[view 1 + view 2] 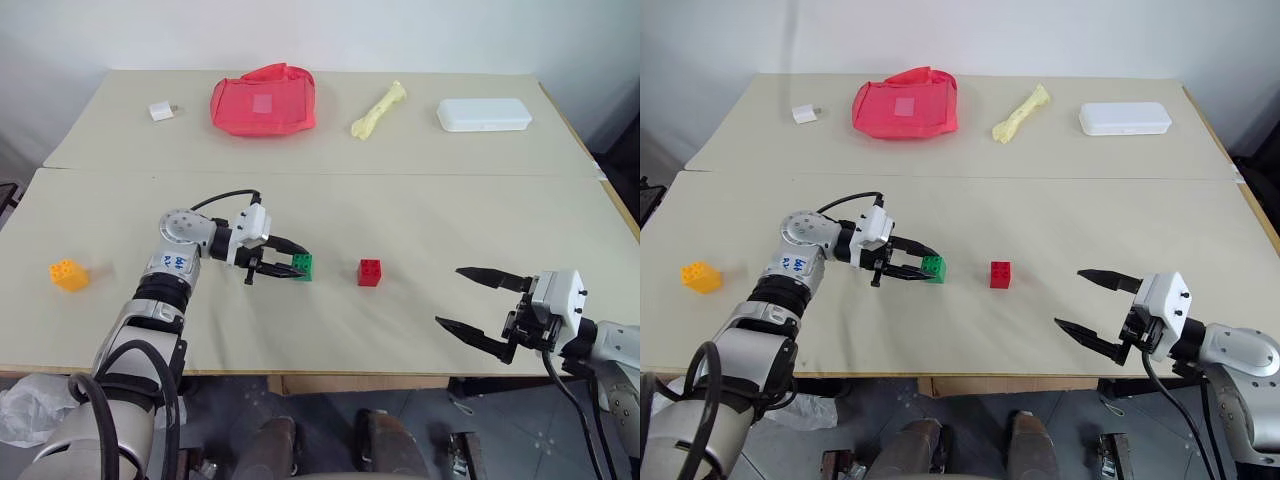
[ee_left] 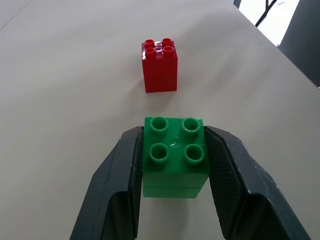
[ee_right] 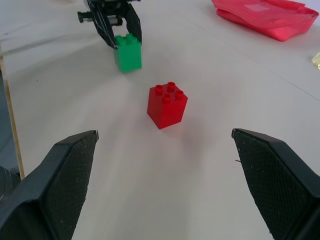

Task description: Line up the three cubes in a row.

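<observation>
The green cube [image 1: 302, 266] stands on the near table, and my left gripper [image 1: 288, 268] is shut on it, its two fingers pressed against the cube's sides [image 2: 175, 155]. A little to its right the red cube [image 1: 369, 272] stands free, studs up. The orange-yellow cube [image 1: 68, 274] sits alone near the table's left edge. At the front right edge, my right gripper [image 1: 466, 297] is open wide with nothing between its fingers, pointing toward the red cube [image 3: 167, 104] from a distance.
On the far table lie a big red pouch [image 1: 264, 100], a small white block [image 1: 161, 111], a pale yellow bone-shaped toy [image 1: 379, 109] and a white flat box [image 1: 483, 114]. A seam runs between the two tables [image 1: 320, 172].
</observation>
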